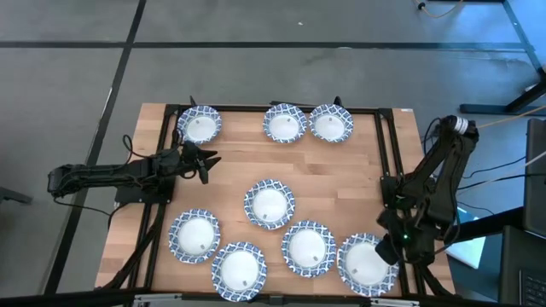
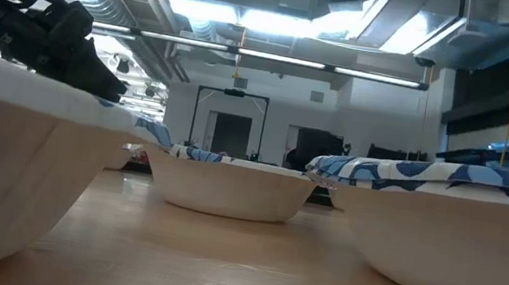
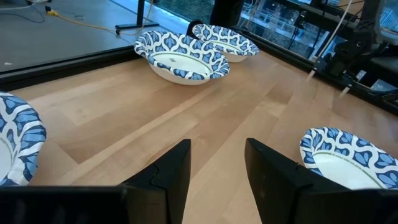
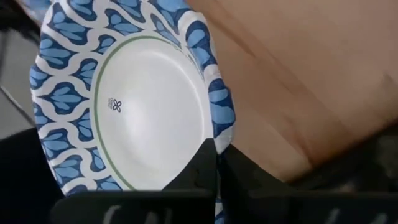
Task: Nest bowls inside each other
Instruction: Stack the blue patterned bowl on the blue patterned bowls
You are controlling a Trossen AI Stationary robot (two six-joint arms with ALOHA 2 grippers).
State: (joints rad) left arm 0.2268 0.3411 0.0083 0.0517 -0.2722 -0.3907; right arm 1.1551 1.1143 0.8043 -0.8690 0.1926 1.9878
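**Right gripper pinches the corner bowl's rim**

Eight bowls show on the wooden table (image 1: 230, 170) from above: three along the far edge, one in the middle (image 1: 270, 205), four along the near edge. None sits inside another yet, so the nesting has hardly begun.

The right gripper (image 4: 216, 163) is raised over the near right corner, its fingers pressed together on the patterned rim of the corner bowl (image 1: 365, 264). The wrist camera shows the blue edge running right into the closed fingertips, though how deep the bite goes is hard to judge from that angle.

To do this step well, I'd say keep the bowl level, then carry it over its neighbour (image 1: 308, 248) just beside it and lower it centred before letting go. A tilted drop would likely leave it perched on the other's rim.

The left gripper (image 1: 205, 162) waits near the far left bowl (image 1: 199, 125), fingers spread, holding nothing.

Inside the gripped bowl there is a small dark four-petal mark (image 4: 115, 105) and a thin green ring; no readable words.
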